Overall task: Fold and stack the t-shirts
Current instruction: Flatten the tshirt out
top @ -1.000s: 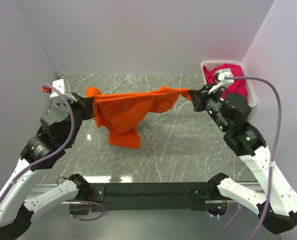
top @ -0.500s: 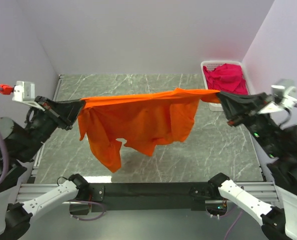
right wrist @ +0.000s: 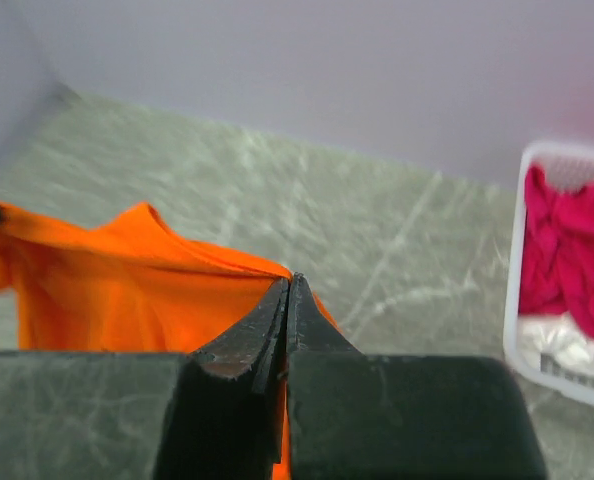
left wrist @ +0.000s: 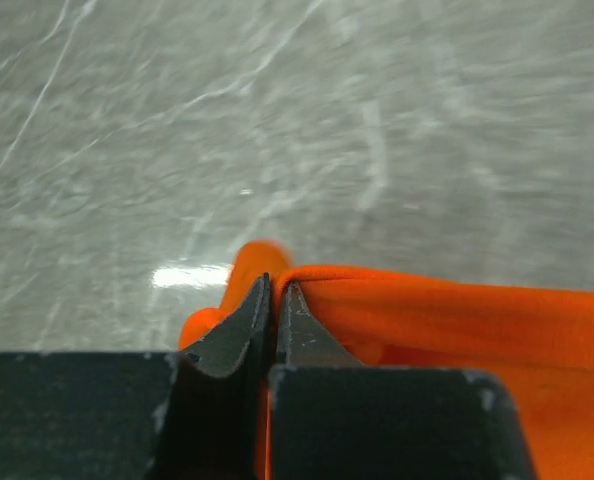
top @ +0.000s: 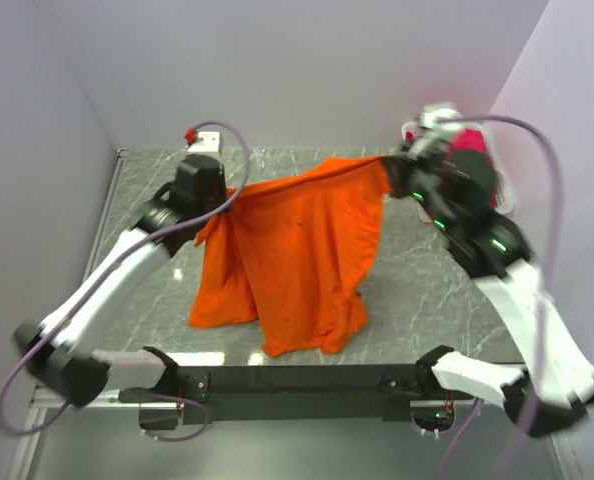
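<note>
The orange t-shirt (top: 297, 250) hangs spread between my two grippers, its lower part lying on the table near the front edge. My left gripper (top: 229, 196) is shut on its left upper corner; the wrist view shows the fingers (left wrist: 274, 290) pinching orange cloth (left wrist: 457, 320). My right gripper (top: 395, 165) is shut on the right upper corner, and its wrist view shows cloth (right wrist: 127, 270) clamped at the tips (right wrist: 289, 285). Magenta-pink shirts (right wrist: 572, 250) lie in the white basket (right wrist: 537, 160) at the far right.
The grey marble table (top: 437, 290) has walls at the back and both sides. The white basket (top: 505, 195) sits in the far right corner, mostly hidden behind my right arm. A black rail (top: 297, 380) runs along the near edge.
Both grippers have swung from the raised, wide-apart hold toward the back of the table and closer together. The shirt has come down, its lower part now resting on the table.
</note>
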`<state>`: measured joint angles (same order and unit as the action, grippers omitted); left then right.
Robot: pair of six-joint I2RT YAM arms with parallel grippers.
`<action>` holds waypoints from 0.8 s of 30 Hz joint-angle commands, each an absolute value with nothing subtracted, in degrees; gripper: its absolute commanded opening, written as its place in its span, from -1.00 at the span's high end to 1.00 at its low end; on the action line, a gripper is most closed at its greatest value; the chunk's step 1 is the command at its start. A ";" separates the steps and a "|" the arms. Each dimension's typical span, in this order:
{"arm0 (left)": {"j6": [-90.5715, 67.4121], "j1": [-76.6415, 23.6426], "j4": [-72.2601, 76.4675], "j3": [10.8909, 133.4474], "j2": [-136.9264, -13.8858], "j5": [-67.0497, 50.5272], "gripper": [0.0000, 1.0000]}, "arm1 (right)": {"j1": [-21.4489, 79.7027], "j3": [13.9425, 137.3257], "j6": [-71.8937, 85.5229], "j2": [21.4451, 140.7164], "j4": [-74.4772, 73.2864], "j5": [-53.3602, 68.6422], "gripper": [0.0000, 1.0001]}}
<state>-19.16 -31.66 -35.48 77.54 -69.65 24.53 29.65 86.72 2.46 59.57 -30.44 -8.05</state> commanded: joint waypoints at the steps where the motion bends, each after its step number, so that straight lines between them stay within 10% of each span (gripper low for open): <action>1: -12.84 -24.88 -23.07 75.24 -76.44 30.07 0.91 | 27.43 83.59 0.53 69.13 -21.02 -16.87 1.00; 6: -8.88 -21.45 -14.08 80.41 -91.65 31.55 0.92 | 24.70 84.99 0.53 81.45 -10.74 -20.21 1.00; 9: -7.65 -20.74 -11.34 85.59 -98.67 32.34 0.40 | 24.26 92.69 0.53 90.59 -9.14 -22.93 1.00; 10: -7.91 -20.66 -11.51 88.30 -100.01 32.26 -0.02 | 24.26 95.07 0.88 94.97 -9.84 -24.68 0.82; 14: -11.42 -19.95 -15.19 90.09 -99.95 31.82 -0.64 | 24.35 104.49 4.21 101.25 -20.18 -24.79 0.31; 18: -20.20 -18.02 -18.45 81.85 -91.08 30.85 -0.77 | 25.05 97.34 8.77 95.65 -23.29 -18.55 -0.15; 24: -34.70 -13.01 -27.32 58.15 -72.80 30.23 -0.58 | 29.70 75.91 15.02 82.30 -24.61 -12.57 -0.28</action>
<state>-24.51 -14.74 -20.86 67.18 -80.47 29.89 26.81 83.83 10.17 89.06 -22.81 -16.38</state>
